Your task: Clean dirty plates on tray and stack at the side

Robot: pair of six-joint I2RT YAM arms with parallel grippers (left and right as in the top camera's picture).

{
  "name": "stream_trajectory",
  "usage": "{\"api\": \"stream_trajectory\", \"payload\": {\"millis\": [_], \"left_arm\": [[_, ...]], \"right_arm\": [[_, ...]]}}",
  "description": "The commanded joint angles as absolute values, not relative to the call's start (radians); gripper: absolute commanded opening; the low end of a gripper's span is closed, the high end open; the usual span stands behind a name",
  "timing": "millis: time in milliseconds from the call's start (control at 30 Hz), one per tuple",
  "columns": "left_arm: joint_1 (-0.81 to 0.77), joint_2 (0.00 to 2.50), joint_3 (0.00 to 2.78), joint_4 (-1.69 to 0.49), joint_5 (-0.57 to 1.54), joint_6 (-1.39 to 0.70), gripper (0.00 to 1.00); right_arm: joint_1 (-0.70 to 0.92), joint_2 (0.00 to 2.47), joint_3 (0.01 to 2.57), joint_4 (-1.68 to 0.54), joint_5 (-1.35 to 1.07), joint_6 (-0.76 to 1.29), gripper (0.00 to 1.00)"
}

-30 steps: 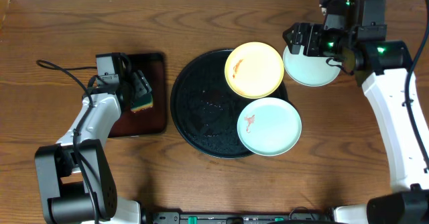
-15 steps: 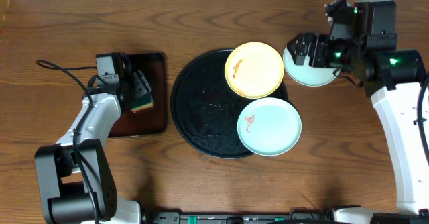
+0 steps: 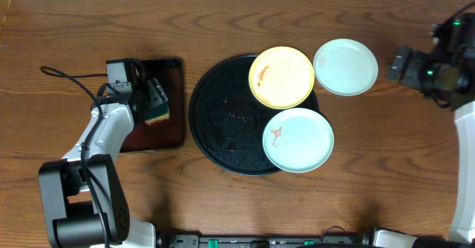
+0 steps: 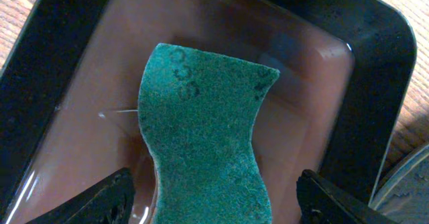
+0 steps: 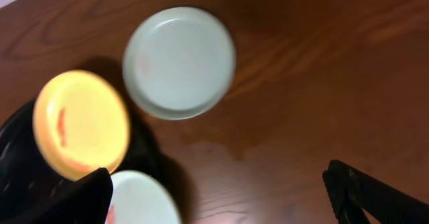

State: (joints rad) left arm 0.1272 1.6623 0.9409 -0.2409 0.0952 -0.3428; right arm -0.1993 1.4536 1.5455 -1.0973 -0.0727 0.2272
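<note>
— What is the left hand [image 4: 214,180] doing?

— It hangs low over the green sponge [image 4: 204,143], fingers spread to either side. The wrist view shows a sliver of gap on each side, so it is not pinching it. The sponge lies on the small rectangular reddish-brown tray [image 3: 167,133], at the left of the tabletop [image 3: 386,174].

— And the right hand [image 5: 216,177]?

— Spread wide with nothing between the fingers, out at the far right edge of the scene, above bare wood. It is well clear of every plate.

— What is nearest to it?

— A pale mint plate [image 3: 346,67], flat on the tabletop at the far right, just off the big round black tray [image 3: 215,122]. No smear shows on it in the overhead view; the wrist view is too blurred to add more.

— The other plates?

— The yellow plate [image 3: 281,77] is just left of that one, their rims just about meeting. It sits on the far right part of the black tray, overhanging the rim, with a red-orange smear towards its left side. The second mint plate [image 3: 297,139] is just near of the yellow one, on the tray's right side and also jutting past the rim, with a small red-orange smear left of its middle.

— And the rest of the black tray?

— Nothing else stands on it.
</note>
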Motion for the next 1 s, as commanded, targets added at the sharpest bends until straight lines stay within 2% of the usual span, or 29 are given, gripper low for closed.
{"api": "stream_trajectory", "payload": {"millis": [0,467,633,767,867,967], "left_arm": [[0.13,1.659,0.944,-0.246,0.086,-0.341,0.79],[0.13,1.659,0.944,-0.245,0.086,-0.341,0.78],[0.13,1.66,0.944,-0.074,0.086,-0.364,0.78],[0.13,1.661,0.944,-0.063,0.091,-0.374,0.79],[0.128,1.66,0.944,-0.07,0.188,-0.41,0.79],[0.128,1.66,0.944,-0.086,0.197,-0.41,0.78]], "right_arm": [[-0.247,1.442,1.552,-1.1,-0.056,0.231,0.99],[-0.251,1.442,1.552,-1.1,-0.057,0.231,0.99],[-0.251,1.442,1.552,-1.1,-0.057,0.231,0.99],[-0.251,1.442,1.552,-1.1,-0.057,0.231,0.99],[-0.251,1.442,1.552,-1.1,-0.057,0.231,0.99],[-0.251,1.442,1.552,-1.1,-0.057,0.231,0.99]]}}
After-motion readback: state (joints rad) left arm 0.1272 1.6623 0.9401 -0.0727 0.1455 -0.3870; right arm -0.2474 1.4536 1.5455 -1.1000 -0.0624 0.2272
